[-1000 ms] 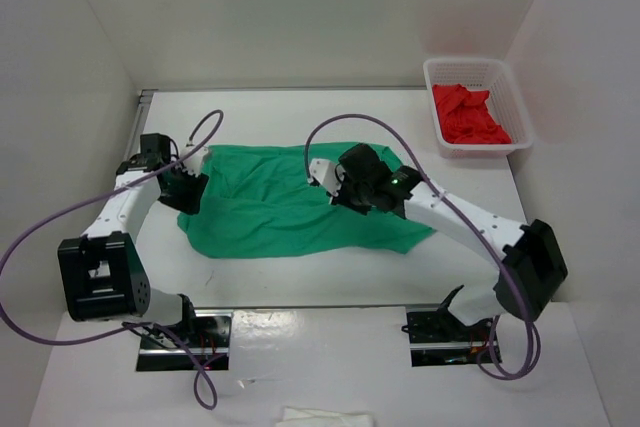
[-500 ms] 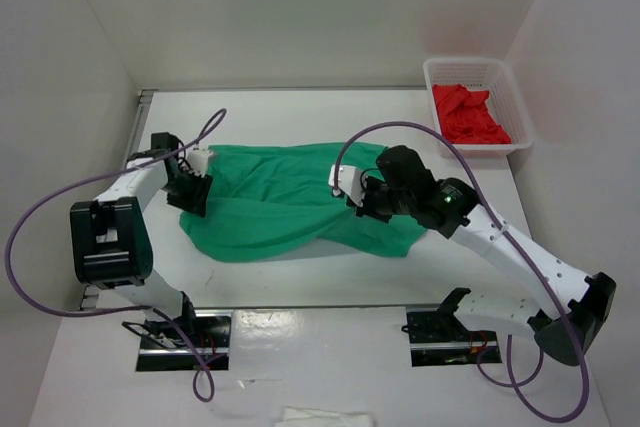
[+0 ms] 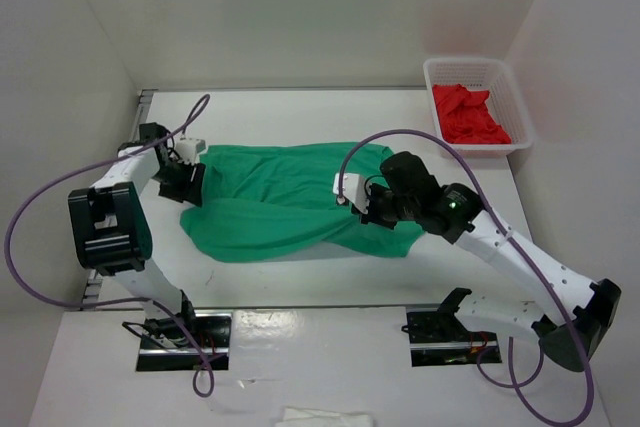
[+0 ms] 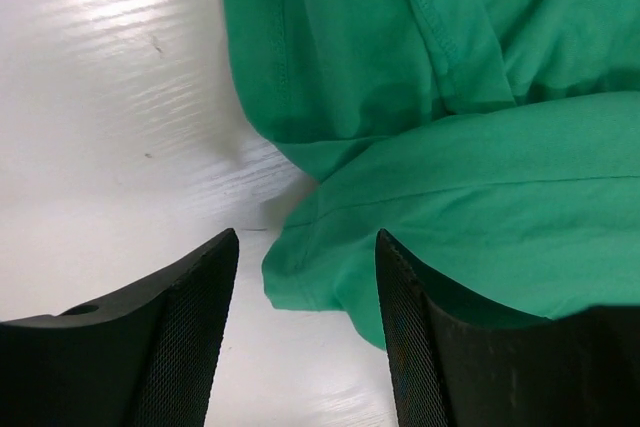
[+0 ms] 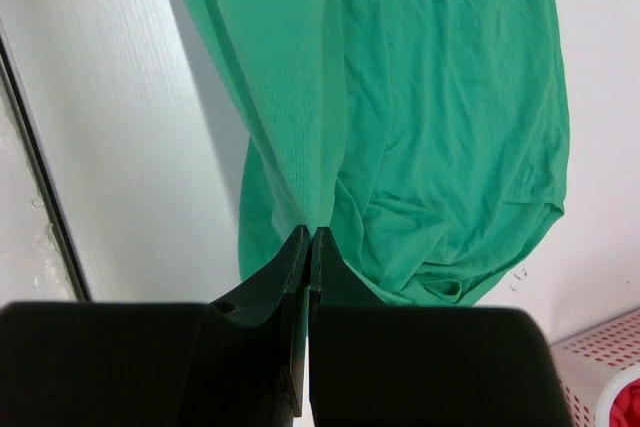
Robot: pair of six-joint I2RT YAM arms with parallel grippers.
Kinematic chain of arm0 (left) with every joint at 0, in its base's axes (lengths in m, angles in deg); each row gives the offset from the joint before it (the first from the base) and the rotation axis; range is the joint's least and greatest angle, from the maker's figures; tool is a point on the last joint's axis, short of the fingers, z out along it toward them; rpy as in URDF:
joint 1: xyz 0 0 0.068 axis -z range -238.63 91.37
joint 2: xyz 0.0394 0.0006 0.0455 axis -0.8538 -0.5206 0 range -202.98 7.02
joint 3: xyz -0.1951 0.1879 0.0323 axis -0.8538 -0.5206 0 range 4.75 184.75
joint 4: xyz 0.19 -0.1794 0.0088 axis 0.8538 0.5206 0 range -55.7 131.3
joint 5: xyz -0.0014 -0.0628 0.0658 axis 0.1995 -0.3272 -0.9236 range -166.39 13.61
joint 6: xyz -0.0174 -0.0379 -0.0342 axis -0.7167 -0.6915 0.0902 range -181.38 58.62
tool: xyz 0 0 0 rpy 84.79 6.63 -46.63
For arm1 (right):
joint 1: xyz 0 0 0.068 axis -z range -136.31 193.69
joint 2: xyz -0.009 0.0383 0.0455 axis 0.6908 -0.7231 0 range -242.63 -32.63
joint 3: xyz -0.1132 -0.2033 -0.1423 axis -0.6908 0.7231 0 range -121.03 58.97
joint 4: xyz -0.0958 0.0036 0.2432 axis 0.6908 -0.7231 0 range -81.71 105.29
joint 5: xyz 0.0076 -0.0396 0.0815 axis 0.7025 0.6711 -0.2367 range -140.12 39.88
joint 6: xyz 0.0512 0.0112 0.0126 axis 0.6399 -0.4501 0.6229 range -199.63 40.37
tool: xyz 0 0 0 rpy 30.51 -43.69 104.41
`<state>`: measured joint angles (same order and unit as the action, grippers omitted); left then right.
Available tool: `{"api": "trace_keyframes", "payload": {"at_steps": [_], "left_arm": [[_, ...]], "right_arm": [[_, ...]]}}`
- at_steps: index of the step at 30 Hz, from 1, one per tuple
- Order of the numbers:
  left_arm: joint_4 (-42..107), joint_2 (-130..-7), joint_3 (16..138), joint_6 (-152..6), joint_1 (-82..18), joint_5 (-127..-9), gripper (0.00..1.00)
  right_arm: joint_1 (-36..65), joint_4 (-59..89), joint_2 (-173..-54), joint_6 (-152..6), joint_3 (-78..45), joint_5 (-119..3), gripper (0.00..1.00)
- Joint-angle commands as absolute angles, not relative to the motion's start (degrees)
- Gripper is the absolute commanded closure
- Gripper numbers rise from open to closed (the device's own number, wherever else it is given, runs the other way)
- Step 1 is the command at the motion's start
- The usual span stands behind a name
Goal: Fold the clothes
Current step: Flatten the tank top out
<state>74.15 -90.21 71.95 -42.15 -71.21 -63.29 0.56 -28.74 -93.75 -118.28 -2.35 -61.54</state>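
Note:
The clothes (image 3: 280, 202), a green T-shirt, lie rumpled and partly folded over across the middle of the white table. My left gripper (image 3: 186, 181) is at the shirt's left edge. In the left wrist view it (image 4: 306, 239) stands open just above the table, with a hemmed corner of the clothes (image 4: 330, 277) lying loose between its fingers (image 4: 200, 327). My right gripper (image 3: 366, 209) is over the shirt's right part. In the right wrist view it (image 5: 310, 234) is shut on a raised fold of the clothes (image 5: 440, 117), and the fabric stretches away from the jaws.
A white basket (image 3: 440, 72) holding a red garment (image 3: 468, 115) stands at the far right corner. White walls close in the table at the back and both sides. Purple cables loop over both arms. A white scrap (image 3: 325, 415) lies at the near edge.
My right gripper has carried its fold of green fabric to the right and nearer, lifting it higher. The left gripper shifted slightly farther back at the left edge, still open.

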Motion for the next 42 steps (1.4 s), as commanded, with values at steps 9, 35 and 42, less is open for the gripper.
{"api": "trace_keyframes", "payload": {"at_steps": [9, 35, 42], "left_arm": [[78.6, -97.31, 73.83, -42.75, -73.75, -57.94, 0.45], [87.48, -101.18, 112.04, -42.57, -74.8, -56.36, 1.0], [78.87, -89.52, 121.28, -48.36, -79.19, -48.36, 1.0]], "right_arm": [[0.71, -27.42, -92.13, -118.3, -0.89, -60.93, 1.0], [1.42, -3.44, -105.3, -122.88, -6.67, -30.1, 1.0], [16.41, -2.64, -115.5, -112.53, -32.47, -31.83, 1.0]]}}
